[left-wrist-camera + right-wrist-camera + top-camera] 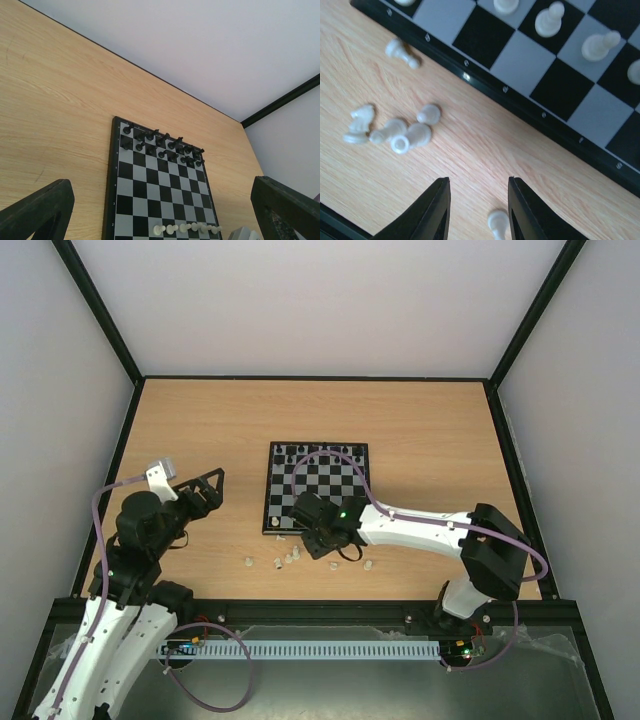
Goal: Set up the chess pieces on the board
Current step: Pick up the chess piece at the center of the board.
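The checkered board lies mid-table. Black pieces fill its far two rows and a row of white pawns stands near its close edge. My right gripper hovers open just off the board's near edge. In the right wrist view a loose white piece lies on the wood between the open fingers, close to the right one. Several more white pieces lie in a heap to the left. My left gripper is open and empty, left of the board.
Loose white pieces are scattered on the wood between the board and the table's near rail, one further right. Another piece lies beside the board's border. Dark frame rails run along the table sides.
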Tool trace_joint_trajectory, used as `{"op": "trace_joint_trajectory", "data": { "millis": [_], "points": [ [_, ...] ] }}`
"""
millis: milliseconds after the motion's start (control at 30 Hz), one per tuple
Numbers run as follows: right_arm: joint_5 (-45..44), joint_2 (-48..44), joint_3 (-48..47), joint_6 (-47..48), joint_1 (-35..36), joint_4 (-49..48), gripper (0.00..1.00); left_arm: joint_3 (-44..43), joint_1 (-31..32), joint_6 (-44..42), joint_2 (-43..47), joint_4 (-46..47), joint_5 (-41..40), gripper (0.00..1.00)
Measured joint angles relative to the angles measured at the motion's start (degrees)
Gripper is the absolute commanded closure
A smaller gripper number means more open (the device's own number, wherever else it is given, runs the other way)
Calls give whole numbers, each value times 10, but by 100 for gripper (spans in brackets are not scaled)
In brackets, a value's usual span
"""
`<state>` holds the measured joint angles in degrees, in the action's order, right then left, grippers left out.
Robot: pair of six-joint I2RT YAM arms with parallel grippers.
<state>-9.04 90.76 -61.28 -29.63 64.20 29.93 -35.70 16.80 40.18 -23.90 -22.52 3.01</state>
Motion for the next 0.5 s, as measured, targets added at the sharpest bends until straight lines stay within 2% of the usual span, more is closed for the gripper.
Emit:
{"op": "trace_joint_trajectory", "data": {
  "millis": [500],
  "points": [
    [-7, 65, -23, -2, -9, -85, 72, 1, 0, 0, 6, 0, -1, 0]
  ]
}}
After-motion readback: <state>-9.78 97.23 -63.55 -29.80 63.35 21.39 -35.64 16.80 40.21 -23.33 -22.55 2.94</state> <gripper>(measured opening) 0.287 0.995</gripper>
